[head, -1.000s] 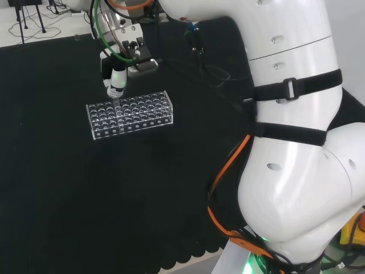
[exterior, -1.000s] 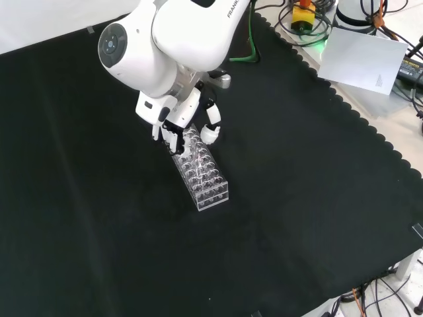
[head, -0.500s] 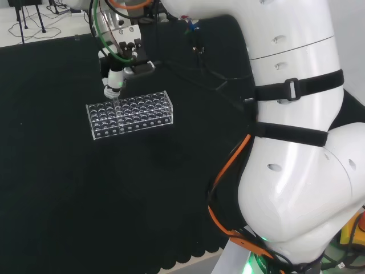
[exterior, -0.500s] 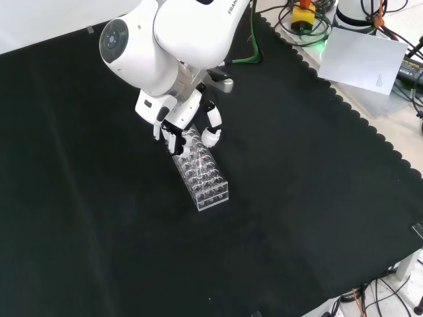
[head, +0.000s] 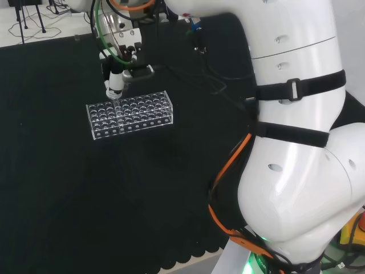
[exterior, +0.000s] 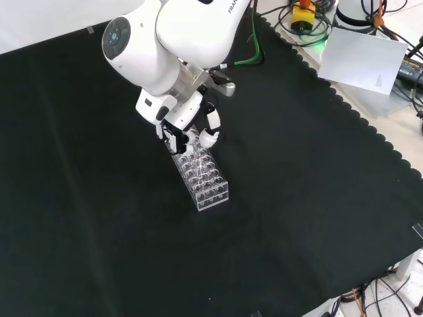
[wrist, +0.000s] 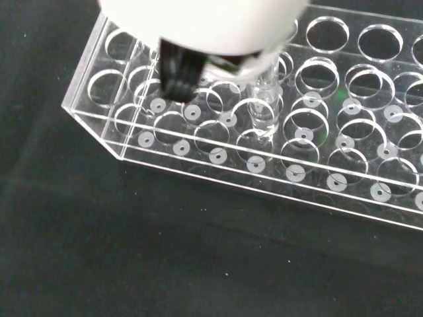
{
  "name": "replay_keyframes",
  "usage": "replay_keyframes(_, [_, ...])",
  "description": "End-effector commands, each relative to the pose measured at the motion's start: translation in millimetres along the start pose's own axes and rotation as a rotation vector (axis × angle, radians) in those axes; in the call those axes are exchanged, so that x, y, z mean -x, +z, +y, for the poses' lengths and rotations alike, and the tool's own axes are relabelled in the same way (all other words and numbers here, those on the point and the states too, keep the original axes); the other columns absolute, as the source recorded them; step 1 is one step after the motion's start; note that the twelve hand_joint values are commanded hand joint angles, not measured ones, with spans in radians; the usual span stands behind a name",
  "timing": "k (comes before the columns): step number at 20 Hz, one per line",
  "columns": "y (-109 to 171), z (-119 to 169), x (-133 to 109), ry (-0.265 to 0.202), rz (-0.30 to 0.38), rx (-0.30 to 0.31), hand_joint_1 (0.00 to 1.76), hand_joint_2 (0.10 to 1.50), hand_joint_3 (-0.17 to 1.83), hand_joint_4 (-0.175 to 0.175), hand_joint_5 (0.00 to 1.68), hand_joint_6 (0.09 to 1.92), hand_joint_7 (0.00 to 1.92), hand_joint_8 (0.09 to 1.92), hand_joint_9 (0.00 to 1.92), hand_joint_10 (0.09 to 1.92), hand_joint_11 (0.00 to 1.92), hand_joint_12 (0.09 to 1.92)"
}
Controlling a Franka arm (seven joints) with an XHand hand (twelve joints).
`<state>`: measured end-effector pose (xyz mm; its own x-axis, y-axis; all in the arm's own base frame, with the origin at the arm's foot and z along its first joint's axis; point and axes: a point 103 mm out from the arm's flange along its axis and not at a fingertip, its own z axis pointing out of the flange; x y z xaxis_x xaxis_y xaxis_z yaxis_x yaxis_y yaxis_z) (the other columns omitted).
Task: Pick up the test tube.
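Observation:
A clear plastic rack (head: 142, 112) with several rows of holes lies on the black cloth. The black and white hand (head: 116, 75) hangs over the rack's left end in the head view. In the front view the hand (exterior: 189, 124) is above the rack's (exterior: 210, 188) far end. The wrist view shows a clear test tube (wrist: 263, 112) standing upright, its lower end still inside a hole of the rack (wrist: 198, 168). The hand (wrist: 211, 26) has its fingers curled and pinched on the tube's top. The other holes I can see hold nothing.
The arm's big white links (head: 296, 142) stand at the right of the head view. Past the cloth's scalloped edge (exterior: 344, 105) in the front view lie a white sheet (exterior: 360, 59) and cables. Bare black cloth surrounds the rack.
The hand has stayed at about the same height above the rack's end, with the test tube still in its hole. The rack has not moved.

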<state>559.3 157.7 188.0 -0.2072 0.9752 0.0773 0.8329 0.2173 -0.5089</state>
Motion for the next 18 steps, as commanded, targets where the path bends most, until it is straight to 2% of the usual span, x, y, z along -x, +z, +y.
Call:
replay_keyframes(1, [-2.5,-0.8,0.8,0.076,0.083,0.111,1.27,0.69,0.58,-0.175,1.16,0.73,1.31,0.7,1.28,0.68,0.97,1.22])
replay_keyframes(4, [-2.5,-1.1,-1.2,0.098,0.086,0.164,1.38,0.67,0.6,-0.175,1.22,0.69,1.33,0.72,1.25,0.63,1.12,1.15])
replay_keyframes(7, [-4.1,-0.3,-4.2,0.092,0.074,0.214,1.43,0.61,0.69,-0.175,1.25,0.67,1.36,0.72,1.26,0.59,1.23,1.08])
replay_keyframes(10, [-7.2,0.9,-7.0,0.078,0.065,0.252,1.43,0.68,0.56,-0.175,1.26,0.44,1.38,0.71,1.29,0.58,1.32,1.04])
replay_keyframes(14, [-9.2,1.4,-8.7,0.062,0.056,0.26,1.44,0.68,0.52,-0.175,1.34,0.21,1.44,0.59,1.37,0.44,1.38,1.02])
replay_keyframes(18, [-10.5,-1.7,-7.0,0.055,0.054,0.26,1.44,0.67,0.53,-0.175,1.38,0.14,1.46,0.55,1.39,0.41,1.4,1.02])
